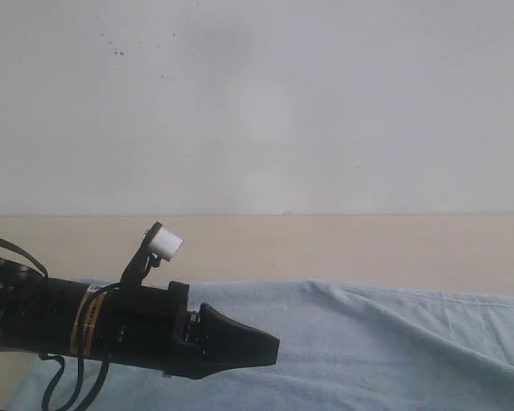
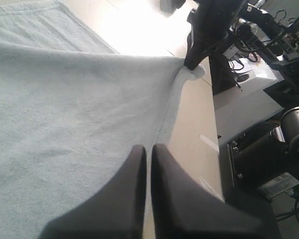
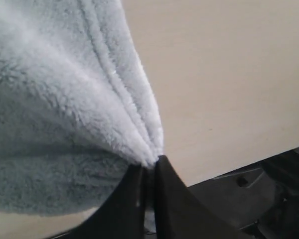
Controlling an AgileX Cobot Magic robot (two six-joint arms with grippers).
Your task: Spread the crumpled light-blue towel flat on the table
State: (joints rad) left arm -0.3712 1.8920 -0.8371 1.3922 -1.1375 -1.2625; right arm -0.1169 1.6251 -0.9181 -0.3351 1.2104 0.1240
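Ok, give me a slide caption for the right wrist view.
Right gripper, jaws shut, pinches a gathered edge of the light-blue towel over the beige table.

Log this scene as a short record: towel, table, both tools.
towel: light blue, mostly spread, folds running to one pinched corner
table: beige, towel lying on it
left tool: shut, over the towel, nothing visibly held
right tool: shut on the towel corner, near the table edge
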